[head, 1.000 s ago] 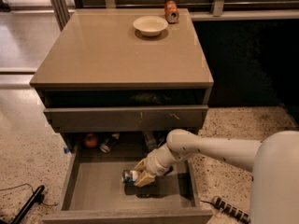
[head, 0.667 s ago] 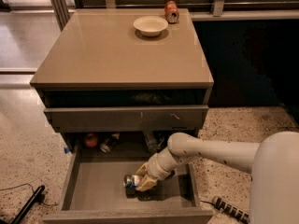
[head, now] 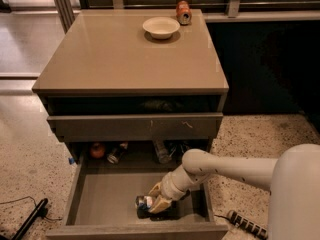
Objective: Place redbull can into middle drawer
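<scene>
The middle drawer (head: 107, 196) is pulled wide open below the cabinet top, with its flat grey-brown floor showing. My gripper (head: 156, 203) reaches down into the drawer's front right part. It is shut on the redbull can (head: 144, 202), which lies on its side, silver end to the left, at or just above the drawer floor. The tan fingers (head: 161, 204) cover most of the can's body. A dark shadow lies under the can.
At the drawer's back lie a red object (head: 97, 150), a dark can (head: 116, 153) and a clear bottle (head: 160, 151). The scratched upper drawer front (head: 135, 127) overhangs them. A white bowl (head: 161, 27) and an orange-red can (head: 183, 12) stand on the cabinet top. Cables lie on the floor (head: 30, 219).
My gripper has moved the redbull can lower into the drawer and a little toward its front edge. Nothing else has moved.
</scene>
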### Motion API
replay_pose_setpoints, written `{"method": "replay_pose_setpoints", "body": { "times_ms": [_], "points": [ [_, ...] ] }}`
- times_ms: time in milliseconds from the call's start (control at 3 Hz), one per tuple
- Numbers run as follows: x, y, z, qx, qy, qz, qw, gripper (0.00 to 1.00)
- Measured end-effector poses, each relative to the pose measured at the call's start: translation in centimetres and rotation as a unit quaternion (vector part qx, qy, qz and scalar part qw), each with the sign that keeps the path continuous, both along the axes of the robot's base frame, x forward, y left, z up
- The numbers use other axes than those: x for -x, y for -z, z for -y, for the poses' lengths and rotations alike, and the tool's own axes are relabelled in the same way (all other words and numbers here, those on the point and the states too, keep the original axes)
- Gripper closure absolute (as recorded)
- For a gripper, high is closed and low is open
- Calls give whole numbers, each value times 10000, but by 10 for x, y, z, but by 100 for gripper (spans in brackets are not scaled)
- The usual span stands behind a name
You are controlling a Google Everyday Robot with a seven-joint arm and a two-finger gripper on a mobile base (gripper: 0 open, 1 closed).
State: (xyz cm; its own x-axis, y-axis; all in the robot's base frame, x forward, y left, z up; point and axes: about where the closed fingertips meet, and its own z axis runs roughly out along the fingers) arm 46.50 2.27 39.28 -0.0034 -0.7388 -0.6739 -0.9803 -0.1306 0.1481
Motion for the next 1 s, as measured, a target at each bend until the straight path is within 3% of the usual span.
{"method": "replay_pose_setpoints", "body": {
  "times_ms": [667,1000],
  "points": [
    [0,5,-1,79,9,-44,10000,100],
    [3,30,0,230,27,-272,9994,100]
  ]
}}
